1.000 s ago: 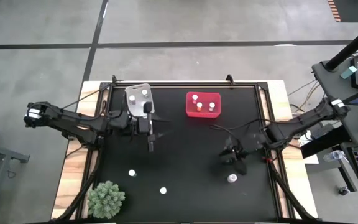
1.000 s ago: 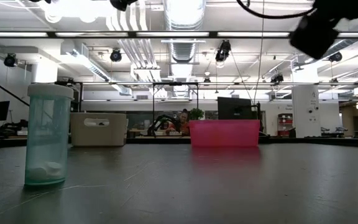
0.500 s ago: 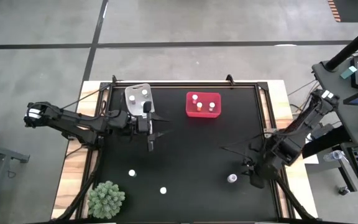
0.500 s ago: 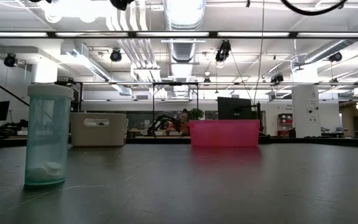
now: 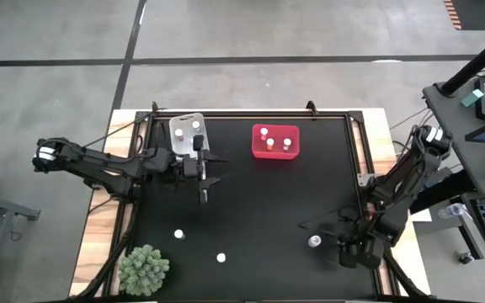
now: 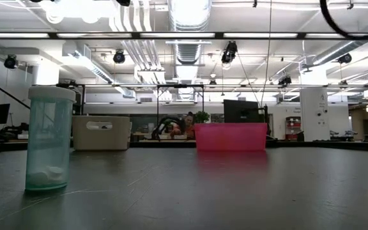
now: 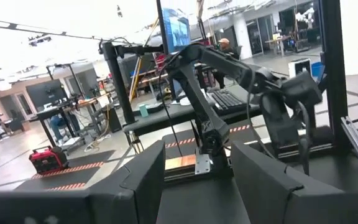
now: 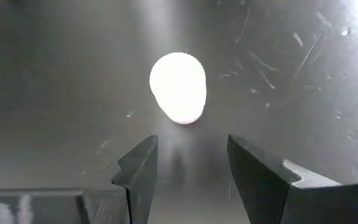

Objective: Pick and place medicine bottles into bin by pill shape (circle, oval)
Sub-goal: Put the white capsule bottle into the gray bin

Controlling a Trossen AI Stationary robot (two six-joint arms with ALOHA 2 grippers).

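Three medicine bottles with white caps stand upright on the black table: one at near left (image 5: 178,235), one at near centre (image 5: 221,257), one at near right (image 5: 314,241). The red bin (image 5: 274,141) holds several bottles and the whitish-clear bin (image 5: 187,132) holds two. My right gripper (image 5: 340,245) hangs open just right of the near-right bottle. In the right wrist view its fingers (image 8: 191,149) point down, with that bottle's cap (image 8: 178,87) ahead of them, not between them. My left gripper (image 5: 211,187) waits open and empty near the clear bin, as the left wrist view (image 7: 197,155) shows.
A green spiky plant (image 5: 145,268) stands at the near left corner. In the low view a teal bottle (image 6: 48,138) stands close at the left, with the clear bin (image 6: 101,132) and the red bin (image 6: 230,137) farther back. Bare table lies between the bins and the near bottles.
My right gripper has moved toward the table's near and right edges, from the middle right of the table to beside the near-right bottle. It has left the top of the low view. The bottles have stayed where they were.
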